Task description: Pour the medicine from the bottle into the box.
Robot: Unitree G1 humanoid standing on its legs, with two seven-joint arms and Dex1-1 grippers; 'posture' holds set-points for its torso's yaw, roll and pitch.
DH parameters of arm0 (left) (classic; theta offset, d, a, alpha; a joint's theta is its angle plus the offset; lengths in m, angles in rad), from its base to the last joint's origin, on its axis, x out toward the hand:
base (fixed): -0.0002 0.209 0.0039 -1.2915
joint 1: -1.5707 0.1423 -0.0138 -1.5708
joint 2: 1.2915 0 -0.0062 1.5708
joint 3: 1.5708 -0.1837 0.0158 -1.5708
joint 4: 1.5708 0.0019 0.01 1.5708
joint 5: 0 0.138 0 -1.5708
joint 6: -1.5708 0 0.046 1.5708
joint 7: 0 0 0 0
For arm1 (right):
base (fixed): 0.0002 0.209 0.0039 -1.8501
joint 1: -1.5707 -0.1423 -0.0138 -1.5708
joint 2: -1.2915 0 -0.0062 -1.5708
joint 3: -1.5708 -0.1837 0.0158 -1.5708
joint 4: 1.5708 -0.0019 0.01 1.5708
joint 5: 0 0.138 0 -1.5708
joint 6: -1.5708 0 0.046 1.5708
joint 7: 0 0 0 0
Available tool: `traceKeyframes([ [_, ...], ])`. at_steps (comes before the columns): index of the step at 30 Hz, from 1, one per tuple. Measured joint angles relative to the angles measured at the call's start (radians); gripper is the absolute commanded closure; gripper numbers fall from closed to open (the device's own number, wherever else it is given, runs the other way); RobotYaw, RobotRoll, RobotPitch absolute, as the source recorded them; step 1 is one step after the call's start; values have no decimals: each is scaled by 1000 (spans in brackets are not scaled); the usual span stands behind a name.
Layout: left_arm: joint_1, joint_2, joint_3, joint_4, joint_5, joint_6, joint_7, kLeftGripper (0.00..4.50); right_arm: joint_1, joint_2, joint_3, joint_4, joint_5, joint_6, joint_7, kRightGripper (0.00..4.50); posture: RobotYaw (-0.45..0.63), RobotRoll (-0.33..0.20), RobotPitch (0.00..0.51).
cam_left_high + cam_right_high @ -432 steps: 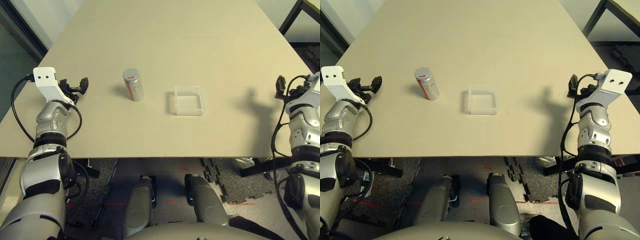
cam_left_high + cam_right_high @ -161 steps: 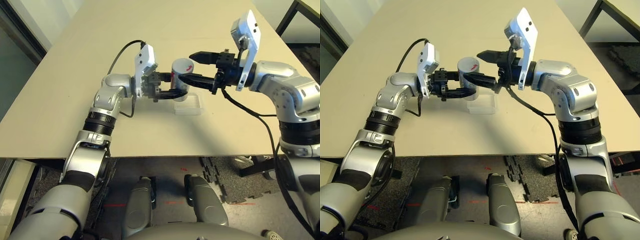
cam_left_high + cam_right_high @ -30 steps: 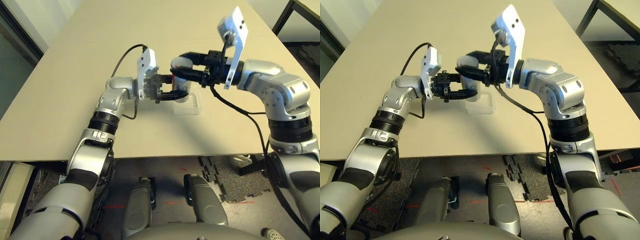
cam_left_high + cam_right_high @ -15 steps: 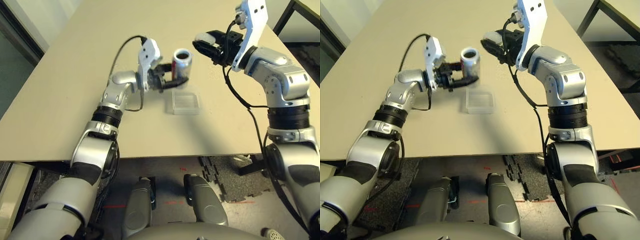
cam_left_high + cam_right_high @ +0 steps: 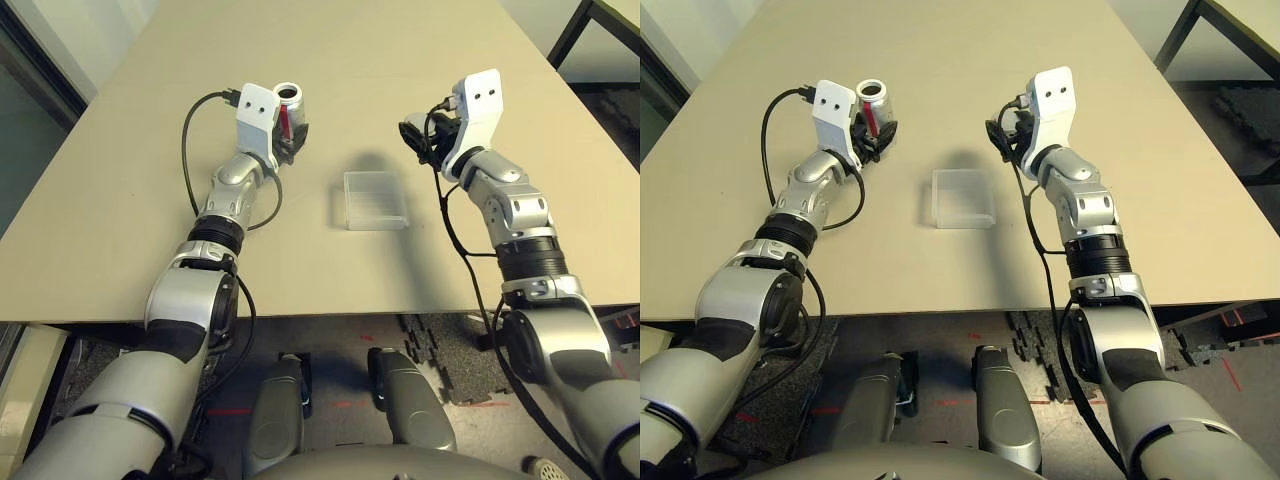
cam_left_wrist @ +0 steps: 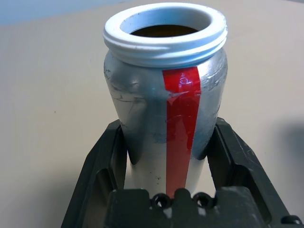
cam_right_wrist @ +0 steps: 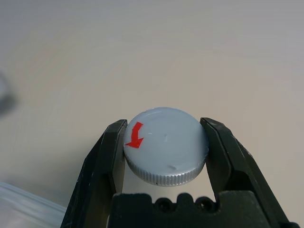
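Table (image 5: 150, 180) bare except box; left tool (image 6: 166, 156) gripped uncapped bottle (image 6: 166, 109), right tool (image 7: 164, 152) clamped cap (image 7: 166, 145). Next: tip over box (image 5: 374, 200) between tools.

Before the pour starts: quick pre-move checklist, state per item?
1. Bottle gripped: ok, left gripper has a finger on each side of the body.
2. Bottle uncapped: ok, white threaded mouth open.
3. Bottle upright, nothing spilling: ok.
4. Cap secured: ok, clamped in right gripper, off to the box's right.
5. Box ready: ok, flat on the table between the arms, nothing over it.
6. Bottle over box: not ok, it sits left of and beyond the box.
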Motion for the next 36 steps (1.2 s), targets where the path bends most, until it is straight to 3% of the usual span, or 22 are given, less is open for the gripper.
traceKeyframes([
  [11, 53, -17, 21, -28, 0, -5, 16, 1881, -29, 5, -40, 292, -29, -171, -73, 1924, -135, 0, 129],
  [18, 59, -17, 32, -35, -1, -5, 17, 1881, -44, 7, -47, 350, -37, -215, -78, 1924, -135, 0, 129],
  [23, 60, -21, 38, -36, -1, -4, 17, 1881, -50, 8, -48, 360, -41, -222, -79, 200, -140, 0, 132],
  [24, 60, -23, 38, -36, -1, -4, 16, 1881, -50, 8, -48, 360, -42, -222, -80, 22, -141, 0, 133],
  [32, 60, -25, 59, -26, -17, 12, 16, 1881, -54, -33, -57, 309, -46, -196, -75, 0, -144, 0, 133],
  [36, 58, -12, 69, -13, -19, 17, 14, 1881, -3, -106, -57, 98, -32, -66, 2, 0, -148, 0, 132],
])
